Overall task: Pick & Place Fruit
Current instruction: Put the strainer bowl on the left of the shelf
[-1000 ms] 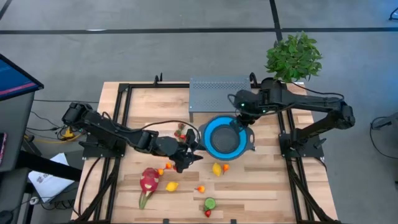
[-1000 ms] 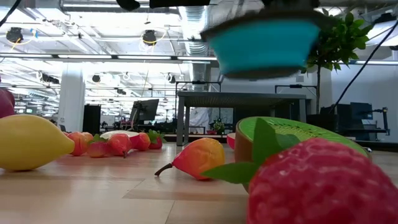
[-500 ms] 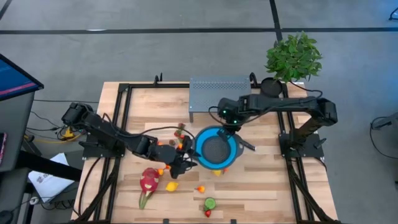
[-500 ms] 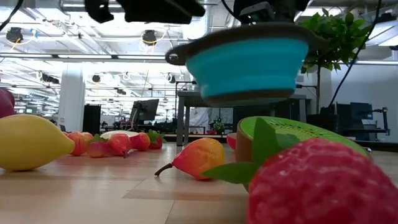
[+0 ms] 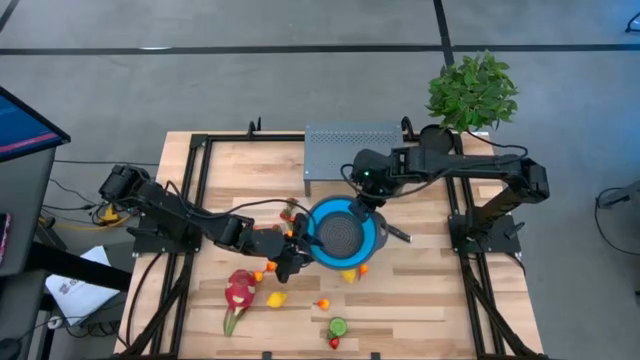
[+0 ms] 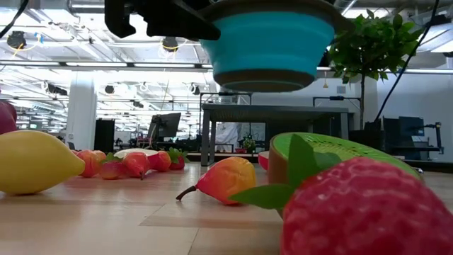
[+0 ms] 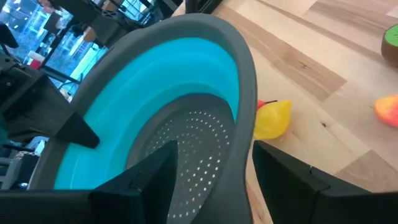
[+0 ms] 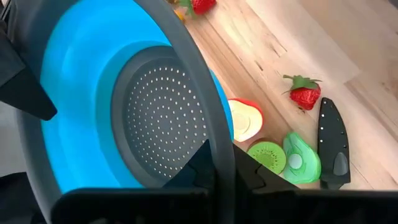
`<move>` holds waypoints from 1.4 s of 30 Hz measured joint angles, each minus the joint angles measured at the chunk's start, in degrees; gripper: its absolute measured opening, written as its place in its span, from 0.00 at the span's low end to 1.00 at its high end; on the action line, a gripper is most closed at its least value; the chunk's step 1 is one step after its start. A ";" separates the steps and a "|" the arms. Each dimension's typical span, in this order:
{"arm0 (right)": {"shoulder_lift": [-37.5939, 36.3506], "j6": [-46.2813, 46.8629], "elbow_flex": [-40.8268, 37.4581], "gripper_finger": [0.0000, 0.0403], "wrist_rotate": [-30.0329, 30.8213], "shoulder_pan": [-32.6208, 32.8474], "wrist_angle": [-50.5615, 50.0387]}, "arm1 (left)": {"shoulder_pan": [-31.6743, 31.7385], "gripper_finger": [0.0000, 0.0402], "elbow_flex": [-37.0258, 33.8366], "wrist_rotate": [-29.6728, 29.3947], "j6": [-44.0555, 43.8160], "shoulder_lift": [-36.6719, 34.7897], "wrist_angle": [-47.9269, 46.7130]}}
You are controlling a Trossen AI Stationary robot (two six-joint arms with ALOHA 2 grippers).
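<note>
Wooden surface centre: the right claw, clamped on the blue colander, has carried it toward nine o'clock under the part-open left claw, whose contents I cannot tell, while fruit lies near seven o'clock.

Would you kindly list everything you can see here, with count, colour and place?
colander: one, blue with grey rim, held above the table's middle
dragon fruit: one, pink-red, on the table's left side
small fruits: several, yellow, orange, red, green, scattered on the table
knife: one, black, beside green fruit pieces
perforated box: one, grey, behind the colander
potted plant: one, green, beyond the right arm
table: one, light wood
left gripper: open, straddling the colander's rim
right gripper: shut on the colander's rim
</note>
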 joint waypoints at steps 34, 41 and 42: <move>0.01 -0.20 0.00 0.01 -0.03 0.74 1.11 | -0.02 0.43 0.00 0.19 -0.04 -0.01 0.04; 0.00 -0.46 0.00 0.01 -0.38 0.79 1.72 | 0.02 0.43 0.00 1.96 -0.07 0.06 0.03; 0.00 -0.51 0.00 0.01 -0.44 0.79 2.08 | 0.02 0.43 0.01 1.99 -0.07 0.22 0.07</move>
